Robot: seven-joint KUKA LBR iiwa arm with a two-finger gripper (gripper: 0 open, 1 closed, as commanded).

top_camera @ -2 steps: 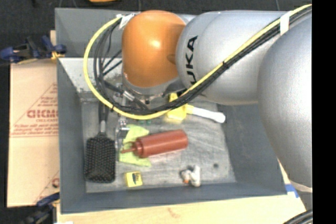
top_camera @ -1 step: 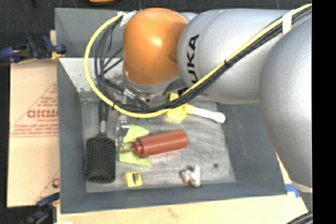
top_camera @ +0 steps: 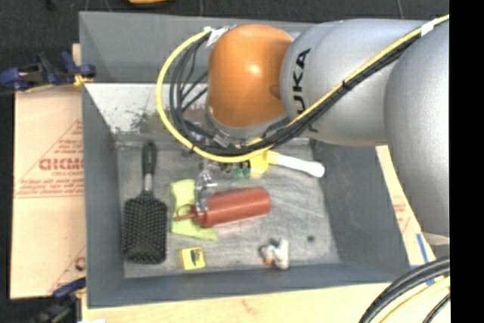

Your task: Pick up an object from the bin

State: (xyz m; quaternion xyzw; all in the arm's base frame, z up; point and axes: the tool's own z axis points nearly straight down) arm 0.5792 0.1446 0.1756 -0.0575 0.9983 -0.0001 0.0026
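My gripper [top_camera: 204, 189] reaches down from under the arm's orange cover, in the middle of the bin. Its tip sits right at the left end of a red cylinder [top_camera: 236, 206], which lies on its side pointing right. Under that end of the cylinder lies a crumpled yellow-green cloth [top_camera: 184, 197]. A white handle with a yellow piece [top_camera: 291, 163] sticks out to the right, just behind the gripper; part of it is hidden by the arm.
A black hairbrush [top_camera: 145, 223] lies along the bin's left side, handle pointing to the back. A small yellow block [top_camera: 193, 258] and a small white thing [top_camera: 275, 253] lie near the front wall. The arm covers the back right of the bin.
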